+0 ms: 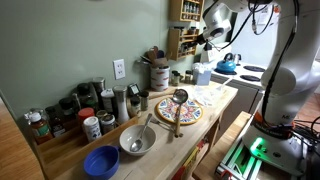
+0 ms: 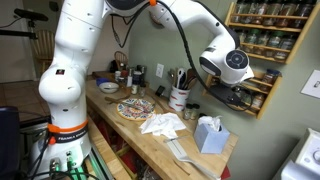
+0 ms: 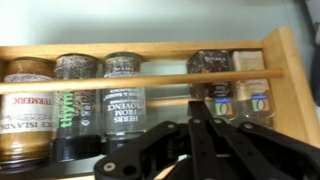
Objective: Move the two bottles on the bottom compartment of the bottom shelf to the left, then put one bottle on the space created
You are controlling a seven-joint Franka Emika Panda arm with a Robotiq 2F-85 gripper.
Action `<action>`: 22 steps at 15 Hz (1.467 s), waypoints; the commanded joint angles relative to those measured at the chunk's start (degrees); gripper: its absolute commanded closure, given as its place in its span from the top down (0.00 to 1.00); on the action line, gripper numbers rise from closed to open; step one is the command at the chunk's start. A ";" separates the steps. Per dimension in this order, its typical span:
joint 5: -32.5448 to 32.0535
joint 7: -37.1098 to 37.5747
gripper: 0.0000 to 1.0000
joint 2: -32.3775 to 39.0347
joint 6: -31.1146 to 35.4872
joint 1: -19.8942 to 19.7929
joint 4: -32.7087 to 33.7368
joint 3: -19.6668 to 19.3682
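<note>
Well, from where I stand the gripper (image 2: 222,97) is right up against the bottom shelf (image 1: 181,42), nosed in at its lowest tier. In the wrist view, the bottom compartment (image 3: 290,75) holds five bottles behind a thin wooden rail (image 3: 150,82). The three left bottles (image 3: 78,100) stand crowded together; then comes a gap, then the pair to be moved, an inner bottle (image 3: 212,80) and an end bottle (image 3: 250,88) hard by the side wall. The black fingers look drawn together into one narrow wedge with nothing pinched between them (a pushing posture, I'd guess). The tip sits in front of the inner bottle's left edge.

That is what worries me. For a leftward shove the tip seems to be on the wrong side of the pair, and there looks to be little room between the end bottle and the wall to slip in. If the fingers catch the rail, the whole rack could be jolted. A push that lands high on the glass would likely tip a bottle rather than slide it. And if only the inner bottle is nudged, no space opens at the right.
</note>
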 commanded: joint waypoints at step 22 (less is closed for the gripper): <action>-63.49 37.46 1.00 -37.57 -18.13 16.76 -22.03 9.04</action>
